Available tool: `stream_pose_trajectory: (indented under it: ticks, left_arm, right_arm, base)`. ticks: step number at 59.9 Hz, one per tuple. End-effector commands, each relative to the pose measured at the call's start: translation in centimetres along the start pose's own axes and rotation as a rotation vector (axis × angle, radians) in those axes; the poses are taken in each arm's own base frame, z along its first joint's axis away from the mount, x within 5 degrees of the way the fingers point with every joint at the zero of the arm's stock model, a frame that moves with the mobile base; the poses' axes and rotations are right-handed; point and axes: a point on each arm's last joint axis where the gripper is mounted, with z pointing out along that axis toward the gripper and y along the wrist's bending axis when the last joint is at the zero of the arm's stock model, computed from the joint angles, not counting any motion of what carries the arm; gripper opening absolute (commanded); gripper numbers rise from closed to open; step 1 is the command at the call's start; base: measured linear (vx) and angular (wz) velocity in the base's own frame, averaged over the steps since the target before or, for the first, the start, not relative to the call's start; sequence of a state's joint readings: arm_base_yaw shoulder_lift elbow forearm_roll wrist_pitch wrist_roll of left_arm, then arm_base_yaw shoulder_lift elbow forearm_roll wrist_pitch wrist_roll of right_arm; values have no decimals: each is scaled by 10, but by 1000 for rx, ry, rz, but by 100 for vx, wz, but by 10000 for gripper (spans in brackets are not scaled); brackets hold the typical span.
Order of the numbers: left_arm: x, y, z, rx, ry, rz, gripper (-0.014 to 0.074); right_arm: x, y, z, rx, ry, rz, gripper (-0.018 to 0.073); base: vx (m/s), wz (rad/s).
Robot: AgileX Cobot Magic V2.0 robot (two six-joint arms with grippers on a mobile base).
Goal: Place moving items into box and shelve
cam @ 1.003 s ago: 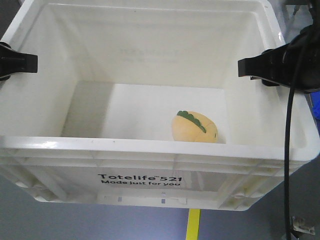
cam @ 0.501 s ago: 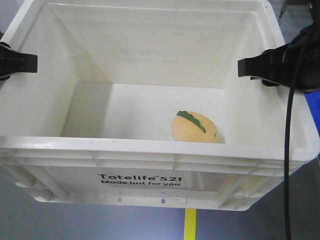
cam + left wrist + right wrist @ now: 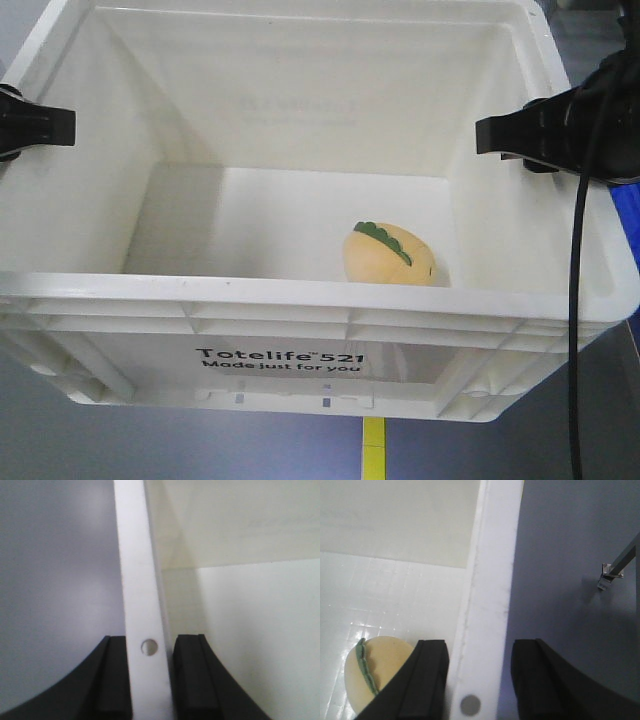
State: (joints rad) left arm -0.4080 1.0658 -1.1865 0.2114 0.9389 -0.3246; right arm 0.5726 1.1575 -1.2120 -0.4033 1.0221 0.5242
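The box (image 3: 300,310), a white crate printed "Totelife 521", fills the front view and hangs above the floor. On its bottom, right of centre, lies the moving item (image 3: 390,255), a yellow-orange plush toy with a green leaf strip. My left gripper (image 3: 40,125) is shut on the box's left wall. In the left wrist view its black fingers (image 3: 112,680) stand on either side of the rim (image 3: 140,580). My right gripper (image 3: 510,135) clamps the right wall. The right wrist view shows its fingers (image 3: 427,680) astride the rim (image 3: 490,580), with the toy (image 3: 375,670) just inside.
Grey floor lies below the box, with a yellow strip (image 3: 373,450) under its front. A black cable (image 3: 575,300) hangs down the right side. Something blue (image 3: 632,240) shows at the right edge. A metal bracket (image 3: 607,577) stands on the floor outside the right wall.
The floor under the box has shifted: the yellow strip shows farther left, and a metal piece at the bottom right has left the view. Box, toy and grippers keep their places.
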Motion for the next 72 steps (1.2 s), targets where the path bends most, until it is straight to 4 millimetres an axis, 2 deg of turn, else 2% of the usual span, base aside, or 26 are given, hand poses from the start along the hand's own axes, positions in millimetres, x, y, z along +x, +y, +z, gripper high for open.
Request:
stream_pose_trajectory:
  ticks: [1,72]
  left_arm:
    - [-21,-1,-23,34,-217,15,140]
    - [-21,-1,-23,34,-217,15,140]
  right_arm:
    - [-17,-9,-18,23,-155,11,148]
    - [-17,-9,-18,23,-155,11,148]
  base:
    - [25,-7]
    - [23,-2]
